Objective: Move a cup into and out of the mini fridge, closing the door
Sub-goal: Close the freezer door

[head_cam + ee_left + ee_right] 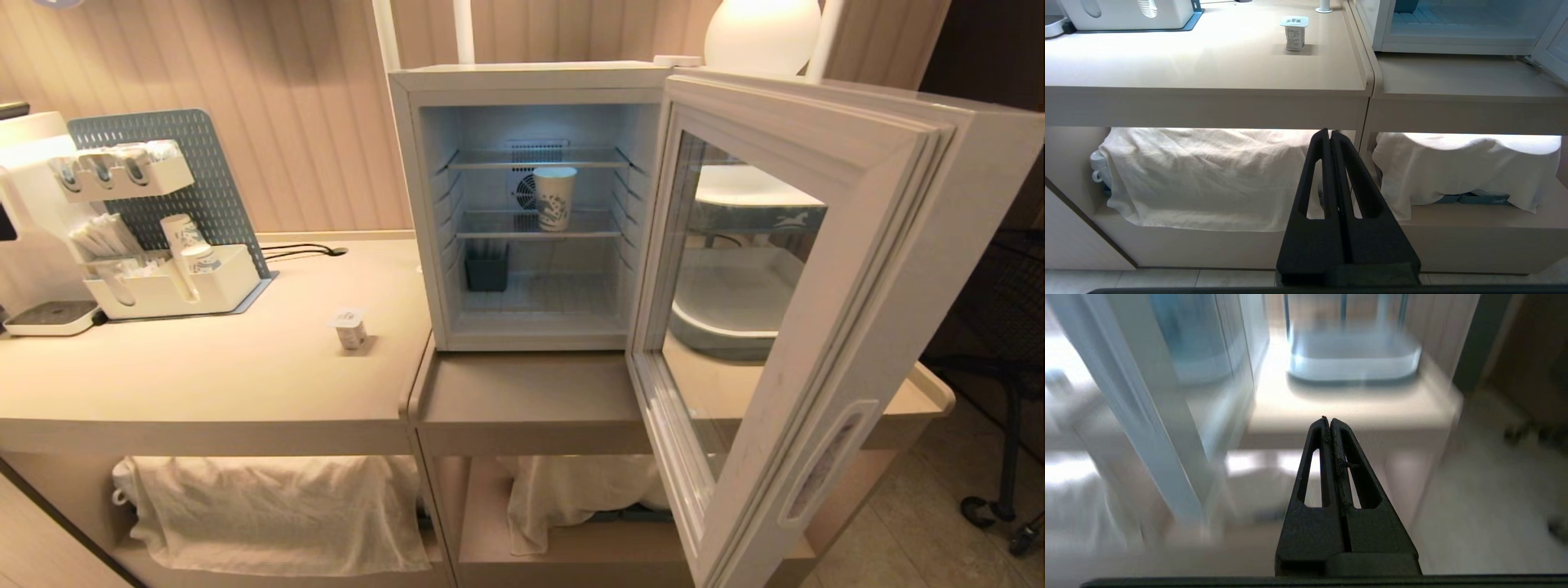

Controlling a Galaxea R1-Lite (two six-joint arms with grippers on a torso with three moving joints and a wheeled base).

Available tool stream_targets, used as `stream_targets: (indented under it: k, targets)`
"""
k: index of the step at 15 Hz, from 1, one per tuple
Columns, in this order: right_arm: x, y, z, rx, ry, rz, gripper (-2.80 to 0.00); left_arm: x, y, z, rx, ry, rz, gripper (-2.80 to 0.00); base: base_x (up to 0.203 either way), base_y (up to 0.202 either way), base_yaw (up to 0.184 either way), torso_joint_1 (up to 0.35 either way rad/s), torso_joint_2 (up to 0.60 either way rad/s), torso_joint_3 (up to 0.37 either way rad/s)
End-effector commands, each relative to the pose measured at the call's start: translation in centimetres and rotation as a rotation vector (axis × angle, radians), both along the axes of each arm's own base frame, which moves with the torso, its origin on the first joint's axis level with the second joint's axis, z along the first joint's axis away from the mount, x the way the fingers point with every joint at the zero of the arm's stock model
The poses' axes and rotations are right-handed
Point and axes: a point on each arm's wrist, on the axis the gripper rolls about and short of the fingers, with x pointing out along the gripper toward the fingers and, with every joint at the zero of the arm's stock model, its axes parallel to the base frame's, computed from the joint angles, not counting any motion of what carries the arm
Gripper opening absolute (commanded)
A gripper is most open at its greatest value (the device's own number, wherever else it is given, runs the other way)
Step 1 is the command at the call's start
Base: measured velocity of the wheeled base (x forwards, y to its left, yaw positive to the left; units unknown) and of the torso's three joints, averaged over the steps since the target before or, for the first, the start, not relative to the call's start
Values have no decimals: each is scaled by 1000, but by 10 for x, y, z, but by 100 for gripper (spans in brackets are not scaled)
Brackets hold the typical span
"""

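The small squat white cup with a flat lid stands on the beige counter, left of the mini fridge; it also shows in the left wrist view. The fridge stands open, its door swung far out to the right. Neither arm shows in the head view. My left gripper is shut and empty, low in front of the counter's lower shelf. My right gripper is shut and empty, near the open door and below the counter edge.
A taller patterned paper cup stands on the fridge's middle wire shelf, a dark bin below it. An organiser with stacked cups sits at the counter's left. White cloths cover the lower shelves. A chair base stands at right.
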Motion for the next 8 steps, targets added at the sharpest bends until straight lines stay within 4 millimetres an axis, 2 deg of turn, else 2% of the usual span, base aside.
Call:
stream_targets:
  k: [1, 2, 3, 4, 6, 8]
  targets:
    - [-3, 0, 51, 25, -47, -11, -280, 0, 0, 0, 0, 2, 1, -280, 0, 0, 0, 0, 0, 0]
    - [8, 0, 81, 74, -22, -48, -280, 0, 0, 0, 0, 1, 1, -280, 0, 0, 0, 0, 0, 0]
    - [32, -1, 106, 127, 48, -102, -280, 0, 0, 0, 0, 1, 1, -280, 0, 0, 0, 0, 0, 0]
    - [70, -4, 123, 170, 160, -164, -280, 0, 0, 0, 0, 1, 1, -280, 0, 0, 0, 0, 0, 0]
    - [156, -15, 126, 237, 394, -259, -280, 0, 0, 0, 0, 1, 1, -280, 0, 0, 0, 0, 0, 0]
    - [231, -39, 106, 340, 560, -221, -280, 0, 0, 0, 0, 1, 1, -280, 0, 0, 0, 0, 0, 0]
